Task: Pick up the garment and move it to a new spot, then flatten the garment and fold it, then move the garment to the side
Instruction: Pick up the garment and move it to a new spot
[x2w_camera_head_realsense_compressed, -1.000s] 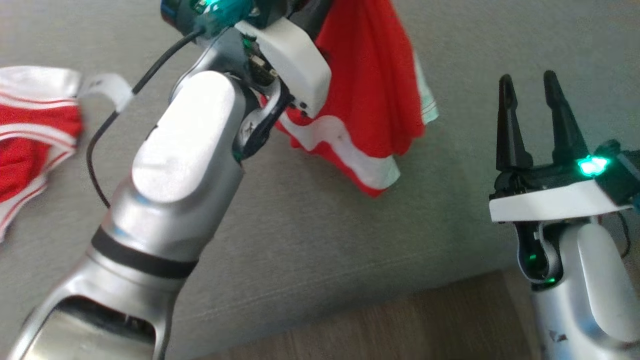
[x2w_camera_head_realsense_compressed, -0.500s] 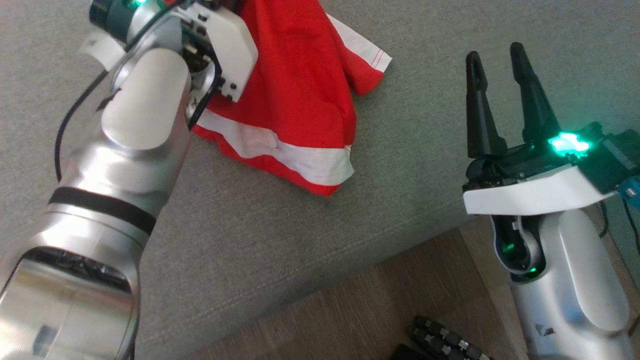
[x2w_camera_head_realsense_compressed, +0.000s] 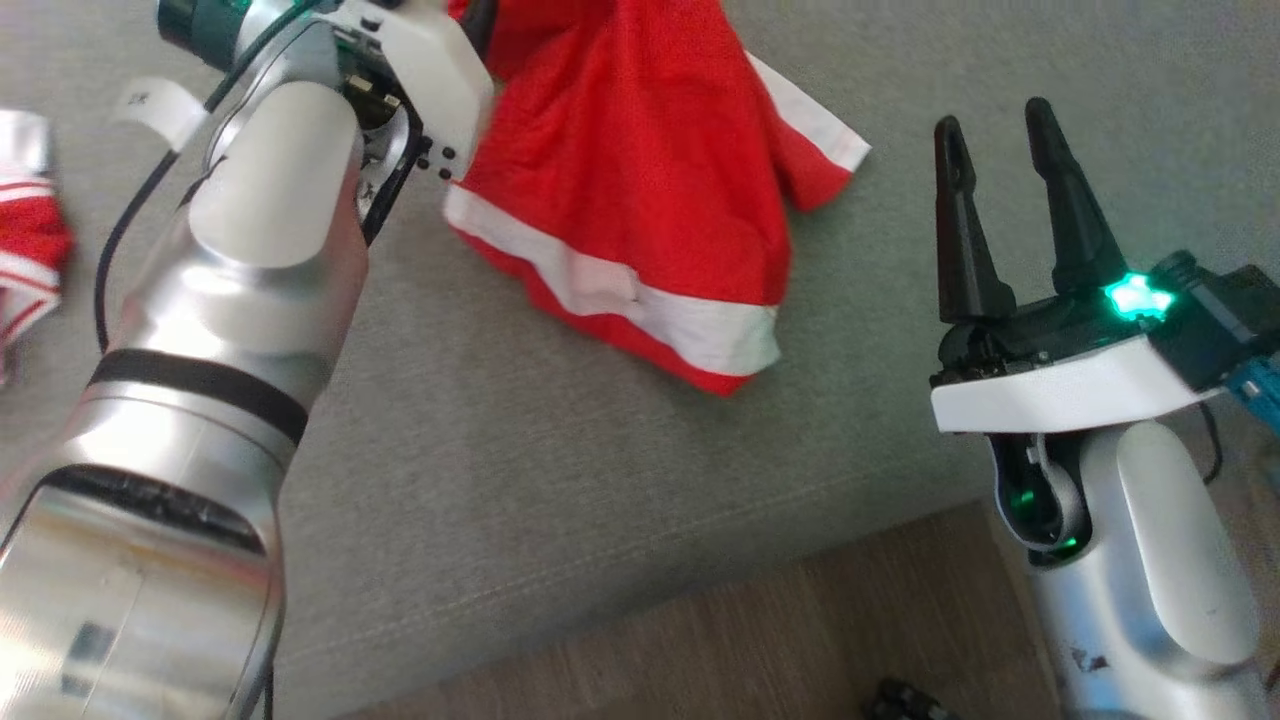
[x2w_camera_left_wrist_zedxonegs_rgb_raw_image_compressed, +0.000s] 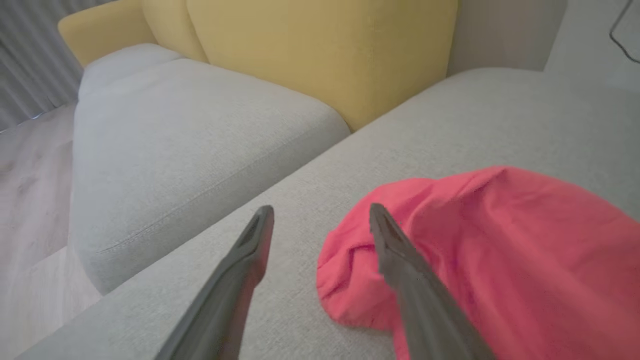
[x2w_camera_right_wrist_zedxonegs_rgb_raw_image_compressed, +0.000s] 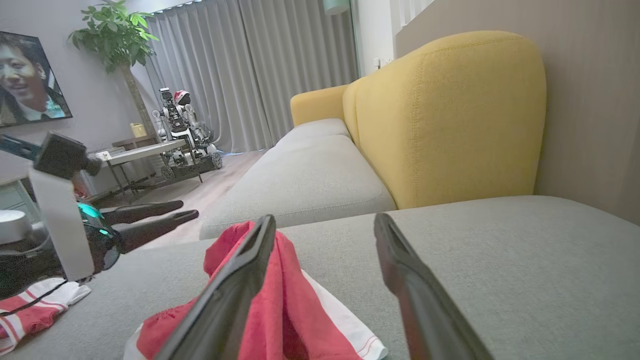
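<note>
Left gripper (x2w_camera_left_wrist_zedxonegs_rgb_raw_image_compressed: 321, 210): pinched on the red cloth garment with white band (x2w_camera_head_realsense_compressed: 640, 170) a second ago, fingers now spread, holding nothing. You have released it. It lies crumpled on the grey fabric sofa seat (x2w_camera_head_realsense_compressed: 520, 470), so relocation looks done and flattening comes next. Right gripper (x2w_camera_head_realsense_compressed: 995, 118): spread, empty, clear of it.

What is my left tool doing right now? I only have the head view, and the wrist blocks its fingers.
Observer: The left wrist view shows the left tool open, nothing between its fingers; the red garment lies heaped on the grey seat beside it.
Operator: What's beyond that seat?
Observer: A yellow backrest, upright, with a second grey cushion next to it.
Operator: Anything further off?
Observer: Another robot near the grey curtains, in the right wrist view.
</note>
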